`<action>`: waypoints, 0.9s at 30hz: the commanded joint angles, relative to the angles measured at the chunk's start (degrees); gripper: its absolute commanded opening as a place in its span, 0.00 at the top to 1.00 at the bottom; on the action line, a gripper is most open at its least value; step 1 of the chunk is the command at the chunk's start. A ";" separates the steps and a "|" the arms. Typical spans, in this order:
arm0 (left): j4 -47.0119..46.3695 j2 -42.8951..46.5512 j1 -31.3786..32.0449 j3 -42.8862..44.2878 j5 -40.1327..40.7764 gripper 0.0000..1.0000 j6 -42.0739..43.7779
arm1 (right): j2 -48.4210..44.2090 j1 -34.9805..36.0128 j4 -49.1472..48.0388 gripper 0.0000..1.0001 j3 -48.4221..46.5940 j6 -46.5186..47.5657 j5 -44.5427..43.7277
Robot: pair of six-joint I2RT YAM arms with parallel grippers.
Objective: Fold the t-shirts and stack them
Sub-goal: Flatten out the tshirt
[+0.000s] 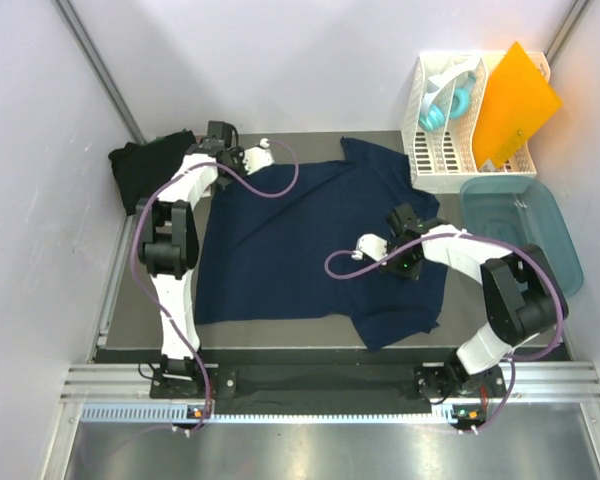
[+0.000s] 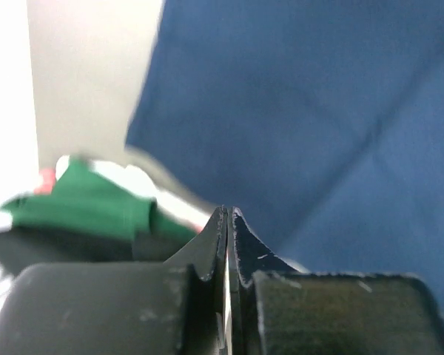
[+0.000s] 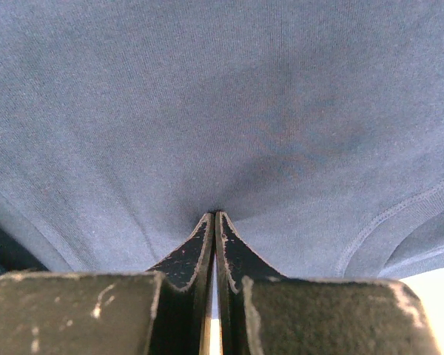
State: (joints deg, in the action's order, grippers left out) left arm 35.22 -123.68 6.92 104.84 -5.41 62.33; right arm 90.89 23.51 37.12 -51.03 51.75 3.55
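Fingers (image 3: 185,255) of the right gripper (image 3: 214,216) pinch a pucker of the navy t-shirt (image 1: 280,240), which lies spread on the table (image 1: 128,315). The left gripper (image 2: 227,211) fingers are pressed together at its far-left corner (dark t-shirts (image 1: 145,170) heaped just beyond).

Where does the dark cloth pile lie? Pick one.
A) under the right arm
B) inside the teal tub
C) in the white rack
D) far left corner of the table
D: the dark cloth pile lies at the far left corner, left of the navy t-shirt, clear of the teal tub and white rack.
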 commanded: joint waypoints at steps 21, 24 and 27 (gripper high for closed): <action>-11.31 -20.81 1.61 11.27 17.62 1.00 3.41 | 4.65 -0.30 8.23 1.00 -3.91 0.28 1.28; -12.46 -21.87 1.52 10.83 20.17 1.00 4.38 | 4.73 -0.30 8.14 1.00 -3.82 0.29 1.28; -12.64 -23.18 1.52 11.09 22.27 1.00 4.73 | 4.56 -0.30 7.88 1.00 -3.38 0.20 1.37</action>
State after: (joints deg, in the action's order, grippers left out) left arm 21.98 -142.30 9.32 116.27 11.90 66.41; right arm 94.19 23.51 41.41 -55.09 51.90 3.75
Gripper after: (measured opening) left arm 0.009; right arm 0.004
